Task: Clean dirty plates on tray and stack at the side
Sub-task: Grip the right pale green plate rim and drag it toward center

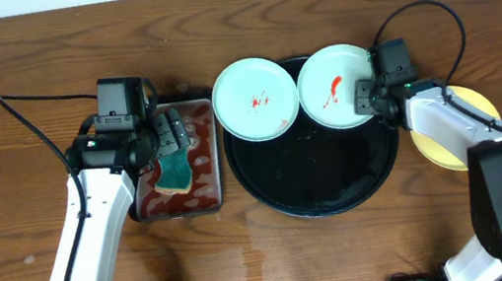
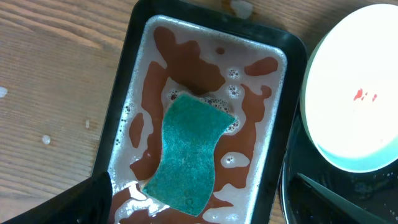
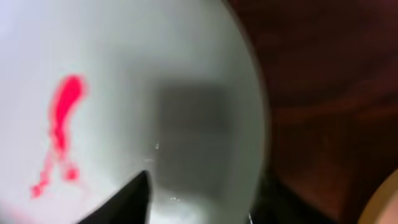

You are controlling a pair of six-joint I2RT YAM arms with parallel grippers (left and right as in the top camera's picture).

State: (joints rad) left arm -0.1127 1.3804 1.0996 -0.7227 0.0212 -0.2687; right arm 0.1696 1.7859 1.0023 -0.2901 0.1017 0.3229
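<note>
Looking down on a brown wood-grain table (image 1: 12, 76), running edge to edge. Finding at its centre the black tray (image 1: 270, 197), round, glossy and raised at the rim. Seeing just left of it a small rectangular tray (image 1: 147, 211), holding foamy red-brown liquid.

Counting three plates. Placing the left mint-blue plate (image 1: 253, 80) on the black tray's far left side, overhanging the rim toward the small rectangular tray. Placing the right mint-blue plate (image 1: 320, 70) next to it on the far right side, the two almost touching. Spotting the yellow plate (image 1: 480, 106) off the black tray, lying on the table to its right and half hidden under the right arm.

Noting a green sponge (image 2: 189, 155) lying curved in the liquid. Watching the left gripper (image 1: 169, 138) hovering over that sponge, its fingers (image 2: 93, 199) spread wide to either side and gripping nothing.

Tracing the right gripper (image 1: 367, 95) to the right edge of the right mint-blue plate; in the blurred wrist view, seeing only one dark finger (image 3: 127, 199) over the plate's face, with the jaws standing about half open and closing onto the rim, not yet pinching it.

Picking out red smears (image 3: 62, 118) on both mint-blue faces.
</note>
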